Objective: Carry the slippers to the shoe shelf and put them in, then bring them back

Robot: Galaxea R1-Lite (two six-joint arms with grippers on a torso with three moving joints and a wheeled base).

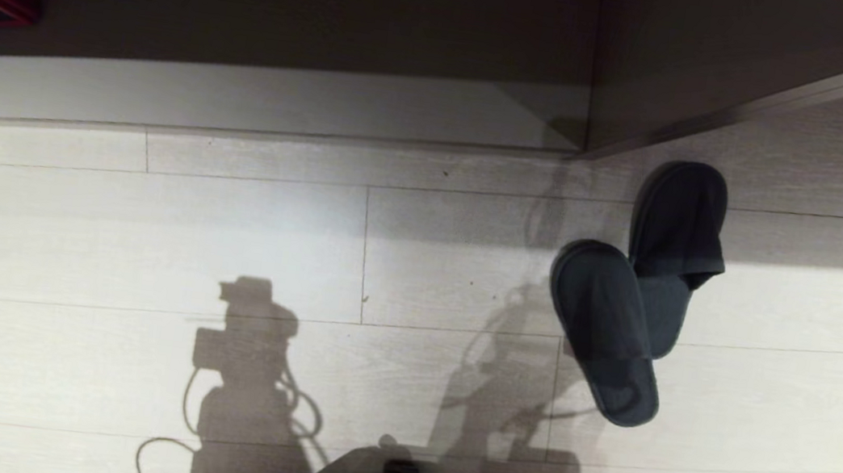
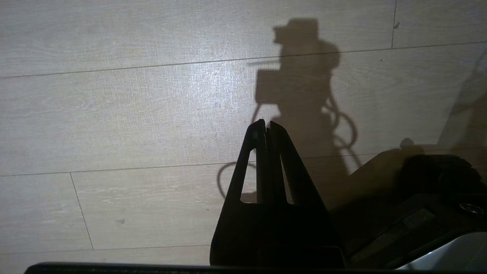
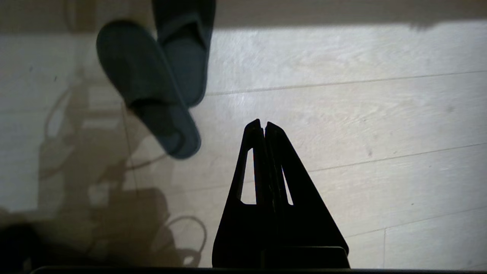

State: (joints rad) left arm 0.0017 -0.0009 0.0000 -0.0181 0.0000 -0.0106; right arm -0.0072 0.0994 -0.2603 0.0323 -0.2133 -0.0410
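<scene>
Slippers (image 1: 629, 296) overlapped on floor (image 1: 145, 233), toes toward shoe shelf (image 1: 261, 93), long axes slightly splayed; right gripper (image 3: 263, 125) pressed together above bare boards beside them; left gripper (image 2: 266, 125) likewise together.

Pale wood-plank floor (image 1: 145, 233) under a dark desk recess (image 1: 297, 8)

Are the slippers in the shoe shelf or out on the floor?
Out. The slippers lie overlapping on the floor, in front of the shelf, held by neither gripper.
</scene>
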